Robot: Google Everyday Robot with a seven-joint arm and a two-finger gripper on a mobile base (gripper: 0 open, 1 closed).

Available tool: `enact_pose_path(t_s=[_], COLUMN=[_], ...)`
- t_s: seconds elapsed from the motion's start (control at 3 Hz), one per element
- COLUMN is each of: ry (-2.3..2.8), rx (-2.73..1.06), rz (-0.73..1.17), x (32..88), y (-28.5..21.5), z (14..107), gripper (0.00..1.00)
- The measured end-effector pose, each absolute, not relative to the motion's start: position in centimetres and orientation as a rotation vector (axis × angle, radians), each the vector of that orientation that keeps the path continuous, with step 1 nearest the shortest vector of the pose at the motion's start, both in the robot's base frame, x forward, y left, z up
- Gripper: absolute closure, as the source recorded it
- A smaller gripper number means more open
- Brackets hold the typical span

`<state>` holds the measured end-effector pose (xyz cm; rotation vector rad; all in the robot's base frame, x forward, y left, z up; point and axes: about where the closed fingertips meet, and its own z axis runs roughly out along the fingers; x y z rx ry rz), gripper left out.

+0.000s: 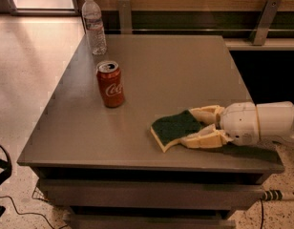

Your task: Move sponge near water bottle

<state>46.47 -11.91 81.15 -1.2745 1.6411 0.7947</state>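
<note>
The sponge [172, 128], dark green on top with a pale yellow foam edge, lies flat on the grey table [166, 66] near its front right. My gripper [190, 127] reaches in from the right at table height. Its two cream fingers [206, 112] press on the far and near sides of the sponge's right end. The water bottle [94, 26], clear with a white cap, stands upright at the table's far left corner, well away from the sponge.
A red Coca-Cola can [110, 84] stands upright left of centre, between the sponge and the bottle. A wooden wall with metal brackets [263, 19] runs behind the table. Black cables [13, 205] lie on the floor at the lower left.
</note>
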Motion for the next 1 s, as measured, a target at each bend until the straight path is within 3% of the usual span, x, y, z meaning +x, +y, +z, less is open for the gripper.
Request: enact_pose_path(t_s=[1.0], ry=[1.641], rx=[-1.275], rz=[0.795], x=[46.48], y=[-11.87], z=[81.17], gripper=[1.00])
